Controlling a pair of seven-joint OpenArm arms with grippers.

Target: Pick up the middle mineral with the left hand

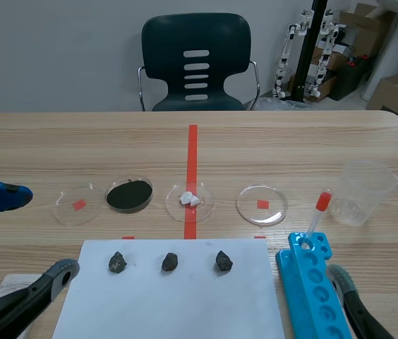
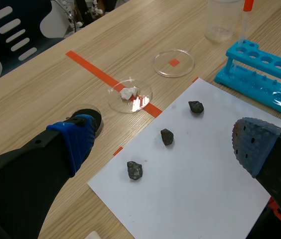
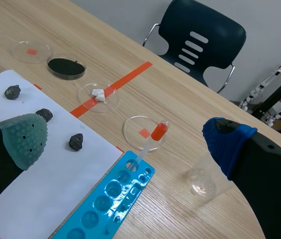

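Middle dark grey rough mineral lump [image 2: 167, 136]: on white paper sheet [image 2: 195, 189] on wooden counter [image 2: 56, 94], ahead of left gripper [image 2: 165, 142], apart from both fingers. Gripper spread wide, holding nothing. Arm raised by sheet's left side.

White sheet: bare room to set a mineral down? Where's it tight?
Free: the sheet on the robot's side of the minerals, up to the blue rack; also the table beyond the dishes. Tight: the dish row, and between rack and beaker.
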